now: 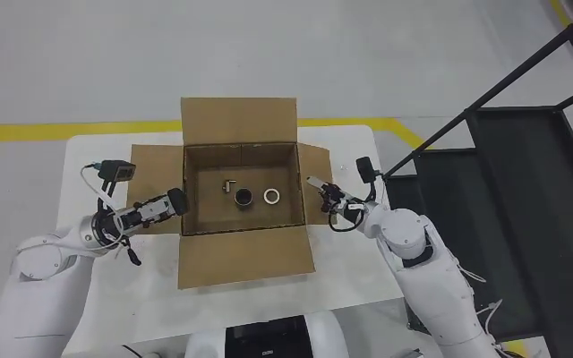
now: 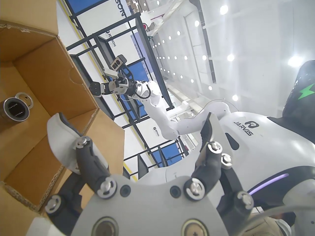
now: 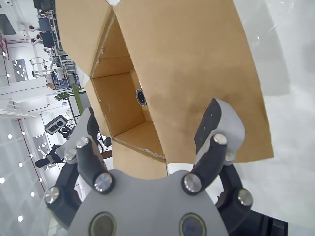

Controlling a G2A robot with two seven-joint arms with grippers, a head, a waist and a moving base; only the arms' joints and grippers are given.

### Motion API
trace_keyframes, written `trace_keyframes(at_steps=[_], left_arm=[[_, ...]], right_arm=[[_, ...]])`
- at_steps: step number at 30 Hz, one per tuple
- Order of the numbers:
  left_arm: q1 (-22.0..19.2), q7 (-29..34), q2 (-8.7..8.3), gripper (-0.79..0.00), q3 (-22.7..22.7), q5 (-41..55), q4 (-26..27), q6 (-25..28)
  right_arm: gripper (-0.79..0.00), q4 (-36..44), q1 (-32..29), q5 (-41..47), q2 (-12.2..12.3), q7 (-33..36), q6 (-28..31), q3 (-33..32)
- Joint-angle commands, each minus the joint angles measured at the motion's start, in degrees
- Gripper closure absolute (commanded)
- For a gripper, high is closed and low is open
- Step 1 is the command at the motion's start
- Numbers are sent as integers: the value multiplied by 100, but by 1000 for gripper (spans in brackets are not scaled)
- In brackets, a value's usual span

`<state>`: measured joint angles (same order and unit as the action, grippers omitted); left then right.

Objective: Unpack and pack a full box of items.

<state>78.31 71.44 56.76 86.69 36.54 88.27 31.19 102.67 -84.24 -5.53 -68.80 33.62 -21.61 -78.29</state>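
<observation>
An open cardboard box stands mid-table with its flaps spread. On its floor lie a dark metal cylinder, a white ring and a small metal bracket. My left gripper hovers at the box's left wall, open and holding nothing; the cylinder and a ring show inside the box. My right gripper is over the right flap, open, with the flap's near corner in line with its spread fingers. The cylinder shows past the flap.
The white table has bare strips left, right and in front of the box. A dark metal stair frame stands close to the table's right side. A yellow floor line runs behind the table.
</observation>
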Motion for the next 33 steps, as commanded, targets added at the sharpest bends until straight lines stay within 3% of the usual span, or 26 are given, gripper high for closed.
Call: trace_keyframes(at_steps=[1, 9, 14, 19, 25, 33], left_arm=[[126, -14, -15, -785, 117, 59, 34, 38], [523, -31, -58, -785, 501, 295, 300, 136], [656, -85, -61, -785, 641, 491, 281, 239], [877, -219, -71, -785, 909, 686, 176, 384], [1323, -284, -110, -785, 1469, 890, -66, 449], [1580, -255, -136, -785, 1825, 1064, -362, 421]], right_arm=[[-785, -164, 93, -8, -12, -9, -17, 112], [-785, -315, 284, 220, -46, -159, 122, 259], [-785, 324, 266, 137, -9, -167, 230, 76], [-785, 916, 499, -11, 18, 270, 167, 204], [-785, 738, 1462, -674, -42, 1057, -306, 1310], [-785, -390, 2984, -1551, -361, 1511, -1297, 3079]])
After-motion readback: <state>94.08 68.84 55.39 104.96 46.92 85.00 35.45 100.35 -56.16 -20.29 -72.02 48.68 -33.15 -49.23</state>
